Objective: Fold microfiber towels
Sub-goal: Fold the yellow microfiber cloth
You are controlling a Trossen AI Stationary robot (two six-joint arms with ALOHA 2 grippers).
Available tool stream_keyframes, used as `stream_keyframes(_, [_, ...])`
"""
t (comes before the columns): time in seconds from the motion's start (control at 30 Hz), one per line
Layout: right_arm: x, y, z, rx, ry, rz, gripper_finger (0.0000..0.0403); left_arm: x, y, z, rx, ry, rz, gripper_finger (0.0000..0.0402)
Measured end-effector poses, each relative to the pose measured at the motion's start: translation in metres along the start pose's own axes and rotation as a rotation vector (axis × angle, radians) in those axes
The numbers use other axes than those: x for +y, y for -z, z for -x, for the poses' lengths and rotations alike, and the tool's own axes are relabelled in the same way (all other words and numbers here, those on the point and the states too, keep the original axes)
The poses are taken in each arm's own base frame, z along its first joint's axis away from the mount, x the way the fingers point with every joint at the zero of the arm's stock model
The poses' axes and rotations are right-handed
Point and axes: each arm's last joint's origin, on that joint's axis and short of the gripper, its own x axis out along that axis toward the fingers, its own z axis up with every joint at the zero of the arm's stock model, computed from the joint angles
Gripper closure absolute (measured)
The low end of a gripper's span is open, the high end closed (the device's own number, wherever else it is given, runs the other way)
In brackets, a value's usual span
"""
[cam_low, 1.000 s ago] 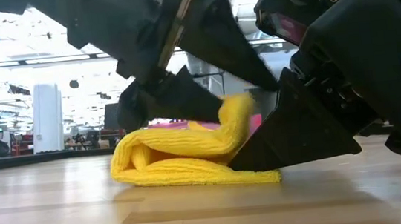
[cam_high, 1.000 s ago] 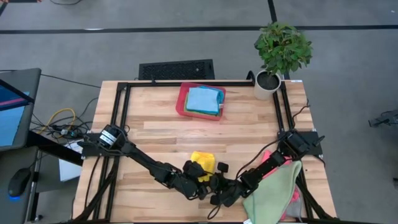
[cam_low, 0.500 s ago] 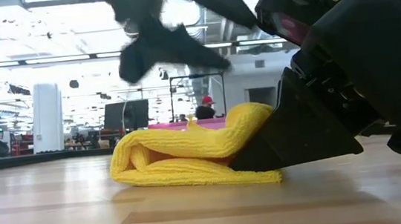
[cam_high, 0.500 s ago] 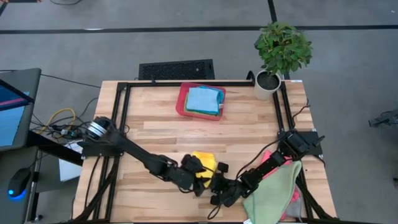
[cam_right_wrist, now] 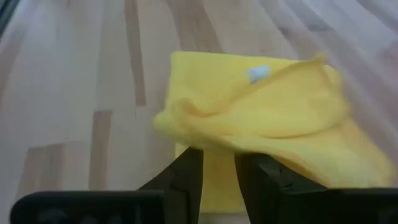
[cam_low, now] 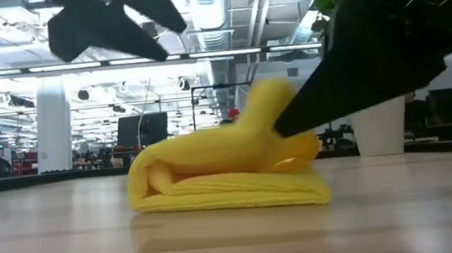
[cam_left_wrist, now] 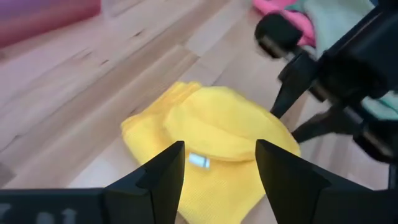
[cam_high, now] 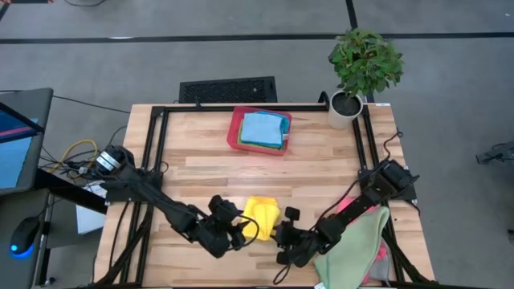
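Yellow microfiber towel (cam_high: 262, 215), plain, with a small pale blue-white label (cam_left_wrist: 198, 160) on its upper face. Red tray (cam_high: 234, 131) at the far side of the table, holding a light blue towel (cam_high: 263, 128) over a green towel (cam_high: 284, 137) whose edge shows at one side. Pale green towel (cam_high: 353, 247) at the table's right edge, lying over a pink towel (cam_high: 347, 202). Table top (cam_high: 201, 172): light wood in butcher-block strips, framed by black rails (cam_high: 161, 136). Both arms and grippers: black. Potted plant (cam_high: 365, 60): green leaves, white pot (cam_high: 344, 112). Cables (cam_high: 76, 152) beside the table: yellow and black. Floor: grey, with dark lines.
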Motion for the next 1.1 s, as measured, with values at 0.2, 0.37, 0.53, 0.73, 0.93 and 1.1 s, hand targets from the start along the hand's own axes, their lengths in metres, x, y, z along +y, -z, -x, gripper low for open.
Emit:
stream_keyframes(0.2, [-0.003,-0.005,0.026,0.025,0.039,-0.030,0.0285,0.006,0.025,0.002,-0.016,0.018,0.047,0.0217])
stream_keyframes(0.37, [0.000,-0.018,0.032,-0.078,0.029,-0.059,0.0285,0.016,0.042,-0.002,-0.058,0.033,0.110,0.0217])
stream_keyframes(0.53, [-0.012,-0.025,0.004,-0.082,0.023,-0.110,0.0285,0.024,0.051,-0.007,-0.107,0.068,0.165,0.0217])
stream_keyframes(0.73, [-0.027,-0.034,-0.034,-0.093,-0.042,-0.134,0.0285,0.034,0.062,-0.009,-0.097,0.067,0.176,0.0217])
stream_keyframes(0.93, [-0.030,-0.059,-0.054,-0.118,-0.093,-0.107,0.0285,0.040,0.069,-0.008,-0.087,0.059,0.194,0.0217])
stream_keyframes(1.1, [-0.043,-0.051,-0.063,0.020,-0.046,-0.077,0.0285,0.040,0.069,-0.008,-0.095,0.058,0.197,0.0217])
